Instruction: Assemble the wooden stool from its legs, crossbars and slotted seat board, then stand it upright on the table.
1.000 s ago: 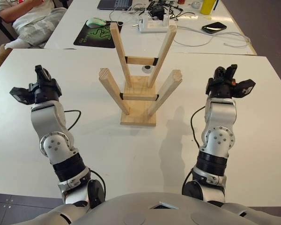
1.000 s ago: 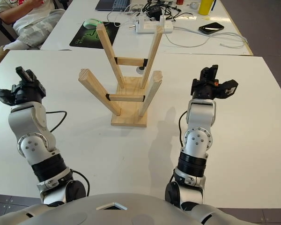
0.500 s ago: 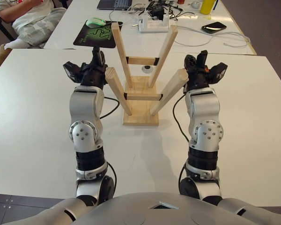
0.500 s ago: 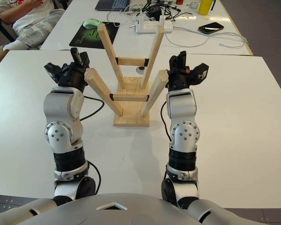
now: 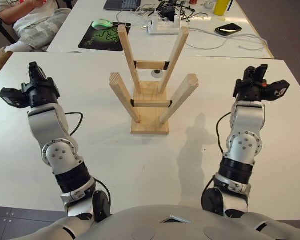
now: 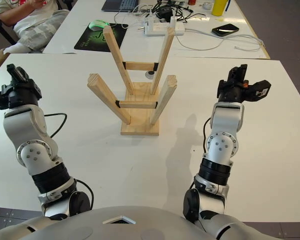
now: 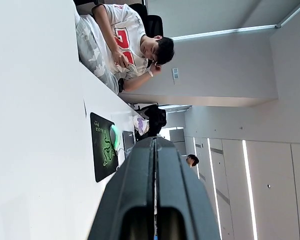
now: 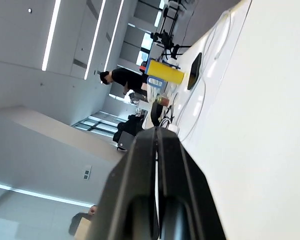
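On the bench (image 5: 140, 165) the stool (image 5: 150, 97) rests seat-down, legs up, and the left claw (image 5: 34, 74) and right claw (image 5: 255, 75), both pinched closed and empty, have swung away from its legs, so uprighting remains.

Head pair looks down over table (image 5: 140, 165), wrist cameras — along fingers (image 7: 132, 195)
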`<state>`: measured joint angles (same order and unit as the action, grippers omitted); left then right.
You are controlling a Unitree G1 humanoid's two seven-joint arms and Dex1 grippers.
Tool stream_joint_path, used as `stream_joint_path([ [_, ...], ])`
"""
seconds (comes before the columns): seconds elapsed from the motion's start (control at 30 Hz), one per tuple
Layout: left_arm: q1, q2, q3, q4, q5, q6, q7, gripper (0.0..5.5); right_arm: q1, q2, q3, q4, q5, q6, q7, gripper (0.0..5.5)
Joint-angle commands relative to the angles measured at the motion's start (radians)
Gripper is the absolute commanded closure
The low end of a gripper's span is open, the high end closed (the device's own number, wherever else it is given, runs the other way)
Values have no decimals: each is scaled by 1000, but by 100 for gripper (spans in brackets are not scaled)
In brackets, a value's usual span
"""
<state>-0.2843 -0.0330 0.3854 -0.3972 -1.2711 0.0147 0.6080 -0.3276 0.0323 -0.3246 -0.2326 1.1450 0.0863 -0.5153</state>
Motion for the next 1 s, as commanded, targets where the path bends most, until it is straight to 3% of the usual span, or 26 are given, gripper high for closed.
stream_joint_path([
  [0.03, -14, -217, -260, 27, -91, 131, 62, 550, 21, 184, 209, -61, 120, 164, -91, 549],
  [0.1, 85, -365, -508, 21, -237, 222, 153, 550, 64, 271, 361, -95, 208, 271, -140, 549],
  [0.13, 129, -385, -584, 23, -280, 243, 182, 550, 73, 282, 396, -100, 218, 290, -152, 549],
  [0.2, 143, -356, -619, 28, -293, 246, 189, 550, 68, 269, 402, -92, 208, 285, -159, 549],
  [0.47, 101, -225, -420, 56, -200, 159, 137, 550, 36, 210, 365, -101, 181, 268, -181, 549],
  [0.7, 91, -180, -361, 57, -169, 149, 107, 550, 27, 174, 332, -97, 144, 250, -153, 549],
  [1.0, 95, -5, -206, 46, -48, 132, -30, 550, -69, -26, 209, -57, -92, 205, 71, 549],
])
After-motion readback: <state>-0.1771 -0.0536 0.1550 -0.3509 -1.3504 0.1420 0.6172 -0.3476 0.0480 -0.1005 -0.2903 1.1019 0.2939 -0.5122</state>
